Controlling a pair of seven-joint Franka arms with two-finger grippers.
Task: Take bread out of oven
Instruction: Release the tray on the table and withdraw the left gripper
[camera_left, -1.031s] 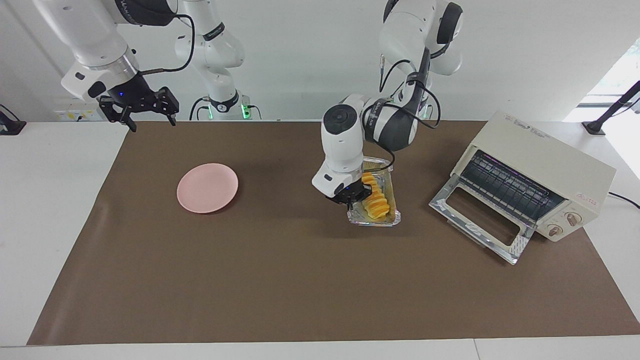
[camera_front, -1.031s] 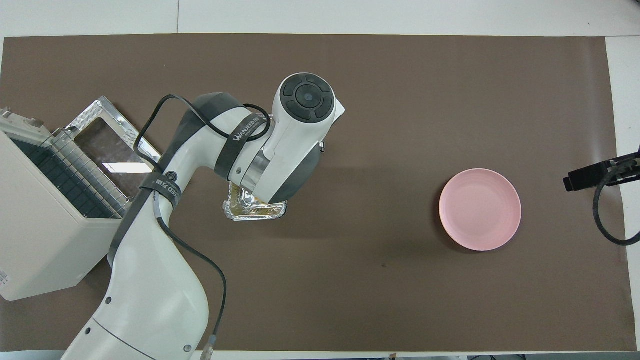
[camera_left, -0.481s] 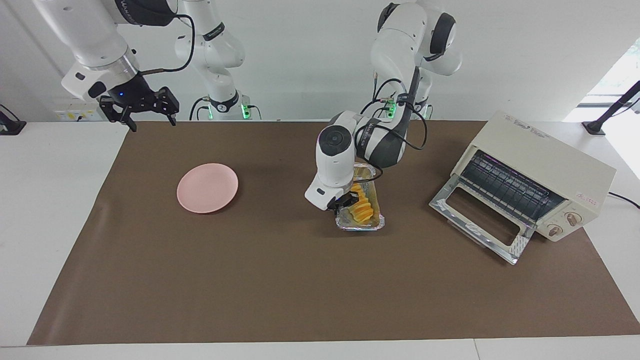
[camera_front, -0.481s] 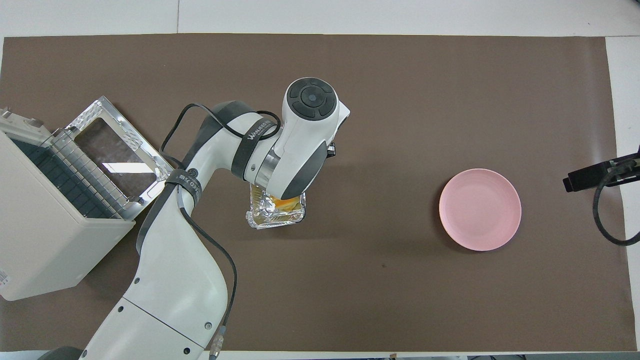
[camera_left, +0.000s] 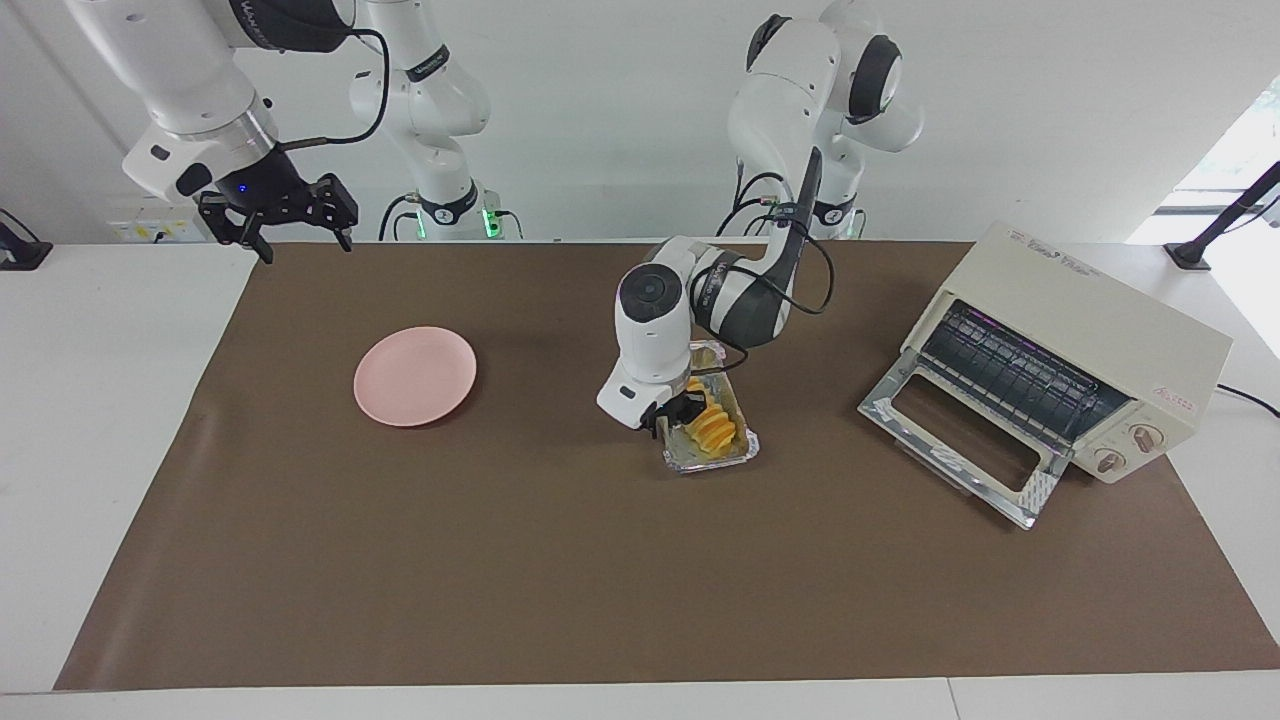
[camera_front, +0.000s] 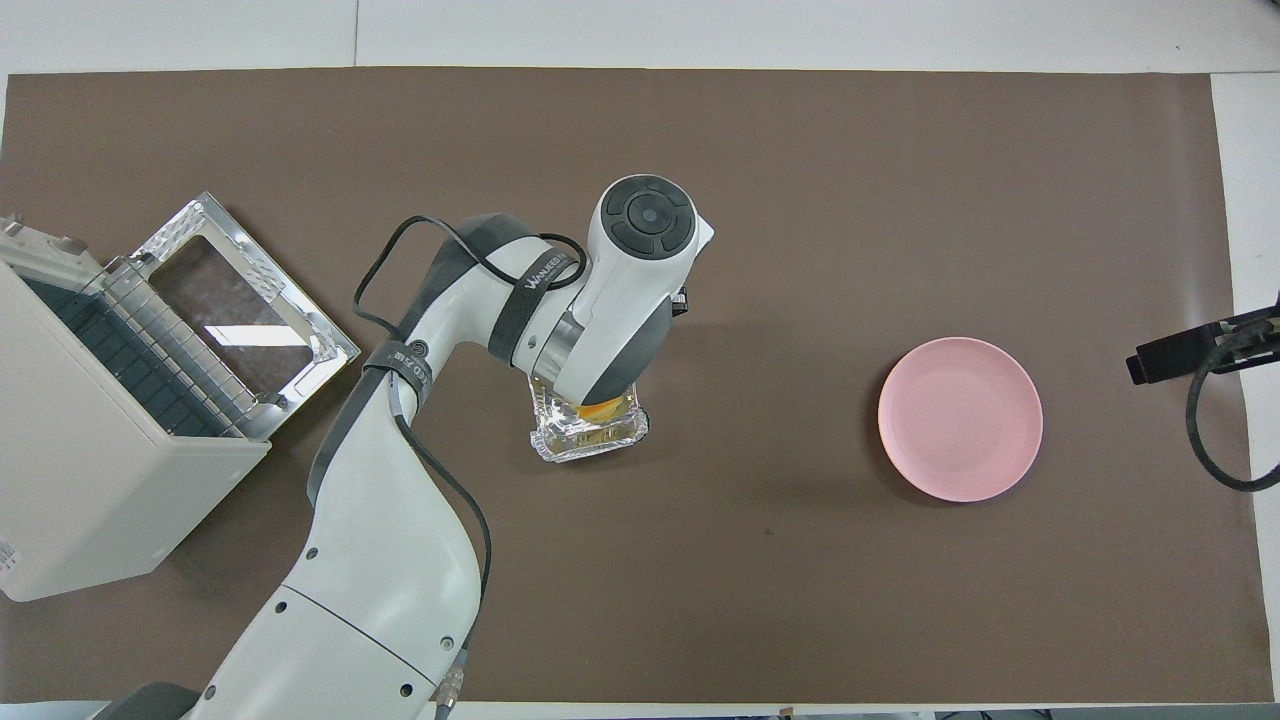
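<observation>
The golden-yellow bread (camera_left: 712, 426) lies in a crinkled silver foil tray (camera_left: 712, 455) near the middle of the brown mat, outside the oven. My left gripper (camera_left: 672, 412) is letting go of the tray's rim at the side toward the pink plate. I cannot tell whether the tray touches the mat. In the overhead view the left wrist covers most of the tray (camera_front: 588, 442) and bread (camera_front: 606, 410). The cream-white oven (camera_left: 1085, 345) stands at the left arm's end with its glass door (camera_left: 960, 442) folded down and its wire rack bare. My right gripper (camera_left: 290, 222) waits open, raised over the mat's edge at the right arm's end.
A round pink plate (camera_left: 415, 375) lies on the mat toward the right arm's end; it also shows in the overhead view (camera_front: 960, 418). The oven (camera_front: 90, 470) and its open door (camera_front: 235, 310) take up the left arm's end of the table.
My left gripper has carried the foil tray with the bread away from the oven toward the pink plate. The right arm has not moved.
</observation>
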